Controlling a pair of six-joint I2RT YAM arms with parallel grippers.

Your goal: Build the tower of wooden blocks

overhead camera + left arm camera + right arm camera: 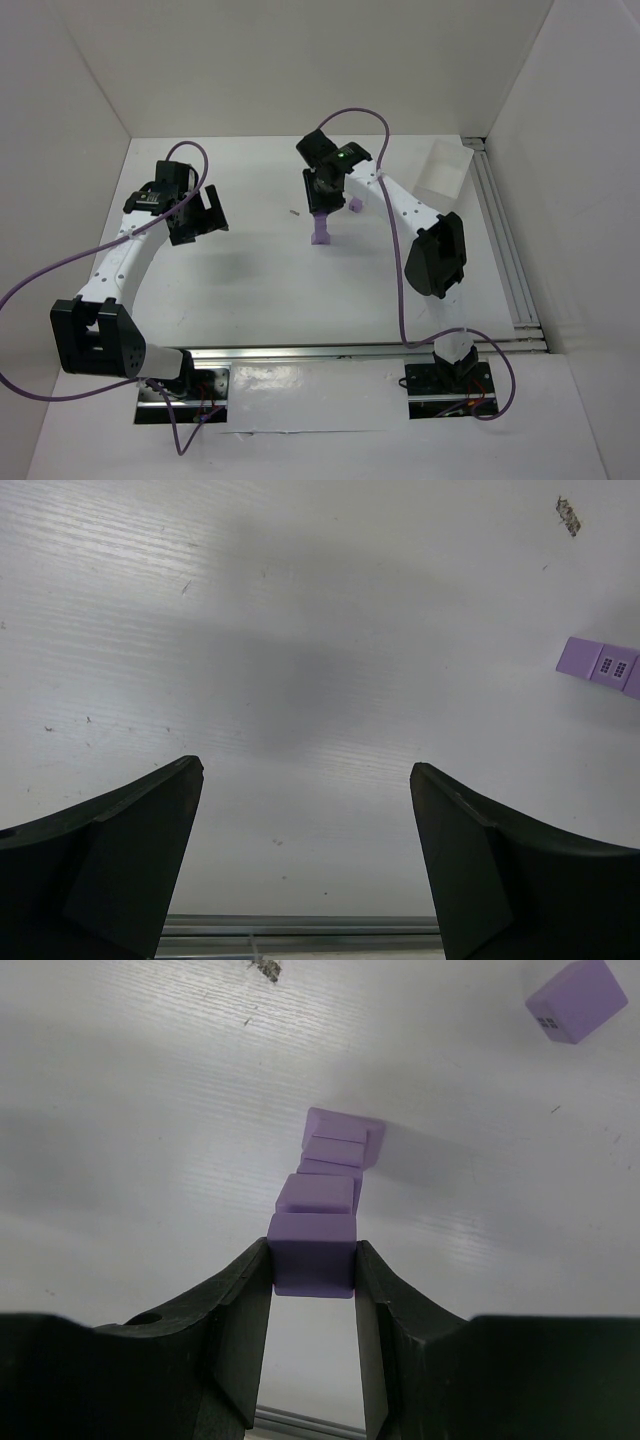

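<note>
The tower is a narrow upright column of lilac cubes standing near the middle of the white table, a little to the right. Seen from the camera on my right wrist, looking down its length, I count about four stacked cubes, though the steep angle makes that count uncertain.

Directly above the column, my right gripper holds one more lilac cube. The jaws are drawn in to a narrow gap, and both inner faces press against the cube's sides. I cannot tell whether the cube's underside already touches the top of the column or hangs just above it.

One loose cube lies on the table just beyond the tower, apart from it. A shallow white tray sits farther off, at the far right corner.

My left gripper hovers over bare table well to the left, with its jaws spread wide and nothing between them.

I judge this to be the placing step: adding the held cube to the stack. The next move is to open the jaws gently and evenly so neither finger nudges the column, and lift straight up. The loose cube would likely follow.
</note>
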